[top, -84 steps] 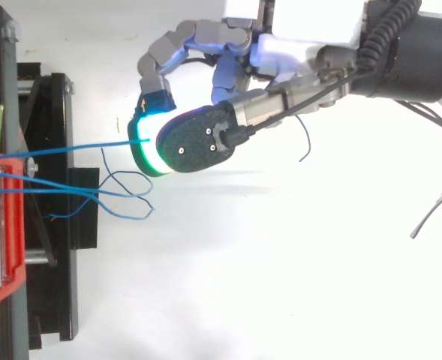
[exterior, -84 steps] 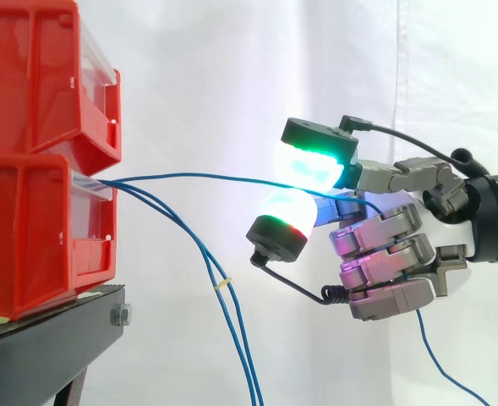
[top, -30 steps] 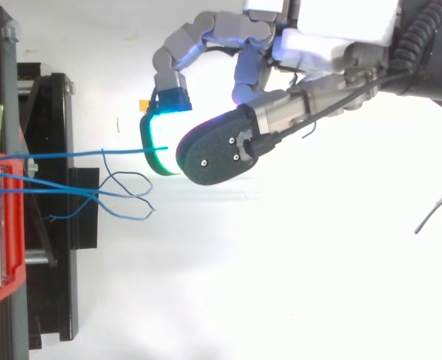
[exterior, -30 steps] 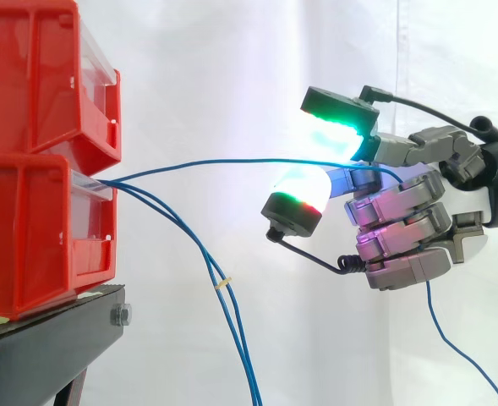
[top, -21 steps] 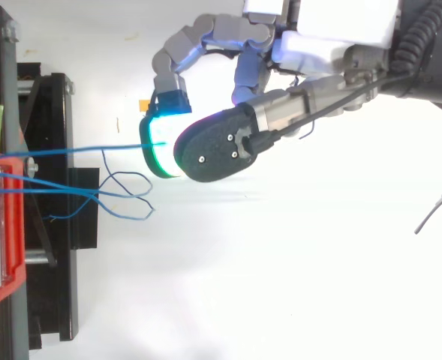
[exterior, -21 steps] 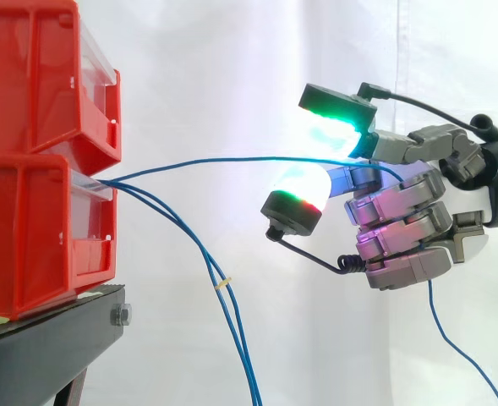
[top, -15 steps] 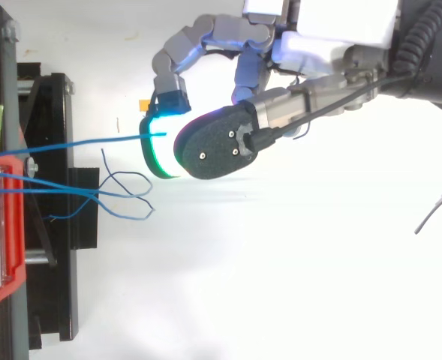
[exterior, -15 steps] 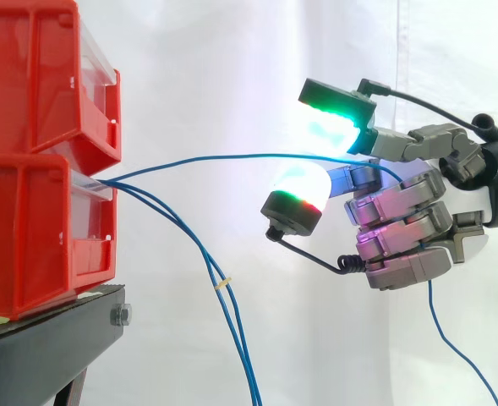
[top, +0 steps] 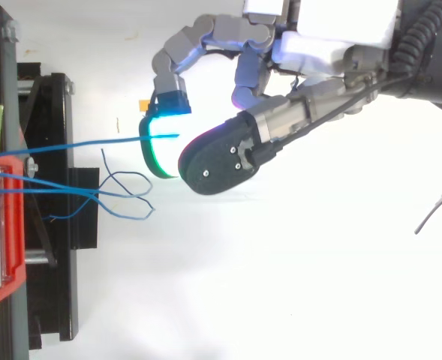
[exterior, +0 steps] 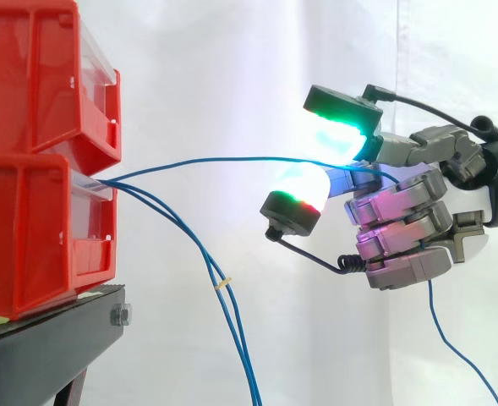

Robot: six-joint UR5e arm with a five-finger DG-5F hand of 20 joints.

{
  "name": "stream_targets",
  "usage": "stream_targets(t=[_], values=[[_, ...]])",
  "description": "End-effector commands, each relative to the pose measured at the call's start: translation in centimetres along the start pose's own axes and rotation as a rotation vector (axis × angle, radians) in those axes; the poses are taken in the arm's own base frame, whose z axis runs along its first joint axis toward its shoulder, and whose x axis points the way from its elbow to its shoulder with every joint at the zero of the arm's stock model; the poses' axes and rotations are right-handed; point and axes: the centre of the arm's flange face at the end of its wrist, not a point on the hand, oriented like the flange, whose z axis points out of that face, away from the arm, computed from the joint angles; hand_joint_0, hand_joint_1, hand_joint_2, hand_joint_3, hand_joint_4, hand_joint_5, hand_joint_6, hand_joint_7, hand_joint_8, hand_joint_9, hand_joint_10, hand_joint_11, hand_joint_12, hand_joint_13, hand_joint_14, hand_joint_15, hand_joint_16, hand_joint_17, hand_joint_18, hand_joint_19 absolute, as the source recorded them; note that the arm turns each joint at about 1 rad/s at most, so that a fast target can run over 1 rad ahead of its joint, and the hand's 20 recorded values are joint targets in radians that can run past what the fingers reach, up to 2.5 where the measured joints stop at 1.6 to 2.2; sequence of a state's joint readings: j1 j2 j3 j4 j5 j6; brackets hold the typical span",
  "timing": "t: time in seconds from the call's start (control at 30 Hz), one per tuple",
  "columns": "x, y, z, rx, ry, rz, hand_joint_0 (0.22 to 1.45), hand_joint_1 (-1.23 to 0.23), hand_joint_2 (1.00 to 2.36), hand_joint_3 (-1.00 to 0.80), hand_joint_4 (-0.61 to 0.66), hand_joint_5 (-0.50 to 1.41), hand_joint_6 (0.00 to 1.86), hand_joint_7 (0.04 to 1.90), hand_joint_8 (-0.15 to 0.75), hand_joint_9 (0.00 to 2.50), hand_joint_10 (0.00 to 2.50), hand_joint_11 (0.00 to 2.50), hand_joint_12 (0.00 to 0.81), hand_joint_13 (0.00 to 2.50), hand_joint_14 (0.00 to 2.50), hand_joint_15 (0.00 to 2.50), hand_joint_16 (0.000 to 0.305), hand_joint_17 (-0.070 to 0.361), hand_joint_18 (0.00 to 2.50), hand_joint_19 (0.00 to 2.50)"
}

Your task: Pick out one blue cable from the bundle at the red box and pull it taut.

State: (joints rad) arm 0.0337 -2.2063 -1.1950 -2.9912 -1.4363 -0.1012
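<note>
Two red bins [exterior: 37, 76] stacked at the left on one black stand [exterior: 46, 338]. Three cables out of the lower bin [exterior: 37, 237]: one blue cable [exterior: 232, 158] bowed across mid-frame to the one hand [exterior: 401, 233] at the right, pinched there between two glowing fingers [exterior: 337, 135], the rest curled, loose end hanging below the hand. Drooping together to the bottom edge, the other two cables [exterior: 205, 250], joined by one pale tie [exterior: 223, 284].
</note>
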Motion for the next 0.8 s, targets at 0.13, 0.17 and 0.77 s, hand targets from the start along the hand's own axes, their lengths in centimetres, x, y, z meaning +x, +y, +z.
stream_targets(t=[0.13, 0.17, 0.77], values=[[0.01, -0.07, 0.02, 0.001, 0.0, 0.0, 0.67, -0.79, 1.02, -0.24, -0.09, -0.17, 0.9, 1.15, 0.237, 1.57, 0.93, 1.61, 0.302, 1.21, 2.35, 1.18, 0.041, 0.093, 1.3, 1.81], [-0.02, 0.03, -0.01, 0.0, -0.002, 0.0, 0.66, -0.79, 1.02, -0.21, -0.1, -0.17, 0.9, 1.14, 0.239, 1.58, 0.94, 1.61, 0.305, 1.21, 2.35, 1.17, 0.04, 0.091, 1.3, 1.81], [-0.02, 0.03, -0.01, 0.0, -0.002, 0.0, 0.52, -0.59, 1.0, -0.5, 0.03, -0.16, 0.86, 1.07, 0.254, 1.61, 0.89, 1.62, 0.323, 1.24, 2.36, 1.13, 0.047, 0.106, 1.33, 1.76]])
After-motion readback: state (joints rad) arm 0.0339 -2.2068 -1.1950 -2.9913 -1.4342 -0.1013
